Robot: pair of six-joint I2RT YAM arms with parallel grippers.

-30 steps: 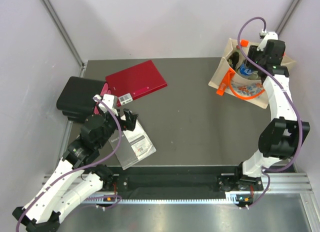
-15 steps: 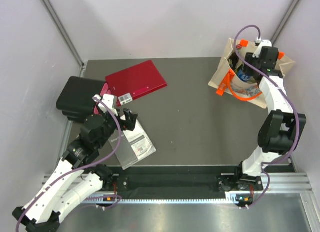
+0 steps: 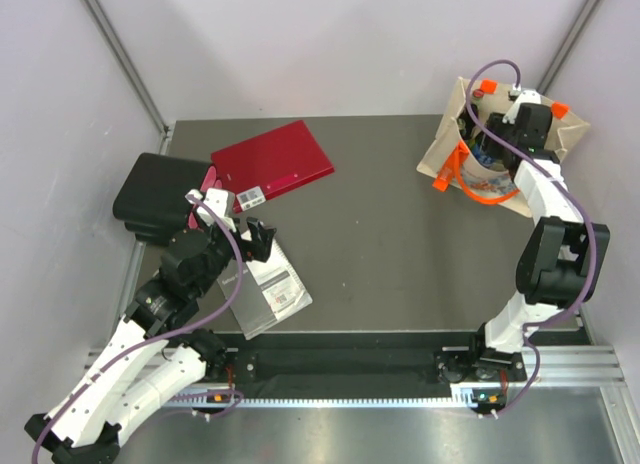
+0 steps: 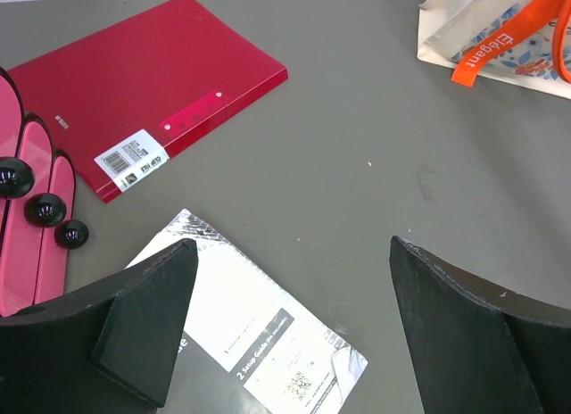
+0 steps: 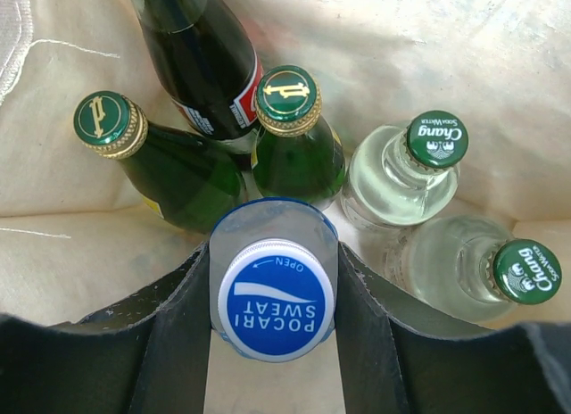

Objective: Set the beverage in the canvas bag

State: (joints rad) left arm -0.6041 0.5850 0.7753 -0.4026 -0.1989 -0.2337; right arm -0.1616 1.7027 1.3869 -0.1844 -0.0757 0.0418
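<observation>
Down inside the beige canvas bag (image 5: 446, 39) with orange handles and floral print: holding the translucent beverage bottle with blue-and-white Pocari Sweat cap (image 5: 276, 309) in the right gripper (image 5: 273, 262), clamped from both sides just under the cap. Already below the bag's mouth, so judging this as the lower-and-release step, nearly done.

Sharing the bag with two green glass bottles with gold-rimmed caps (image 5: 285, 93), two clear Chang soda bottles with green caps (image 5: 437, 139) and one dark bottle with a red label (image 5: 201, 48) (tight packing, little free floor).

Next, as a judgement: needs easing down into the gap beside the green pair without knocking them, then opening the jaws and lifting straight up, clear of the orange handles (image 3: 455, 169). Risk of tipping a neighbour or snagging a strap.

Well apart, across the dark grey table (image 3: 380, 244): left gripper (image 4: 293, 249) spread wide, holding nothing, hovering over a white printed leaflet (image 4: 250, 343) near a flat red plastic clip file (image 4: 152, 102).

Can't see the bottle's base, so can't tell whether it touches the bag floor. Can't make out the bottle from the top view, hidden behind the right arm. Pink shapes (image 4: 36, 218) with black balls at the left wrist view's edge: cut off, can't tell what
</observation>
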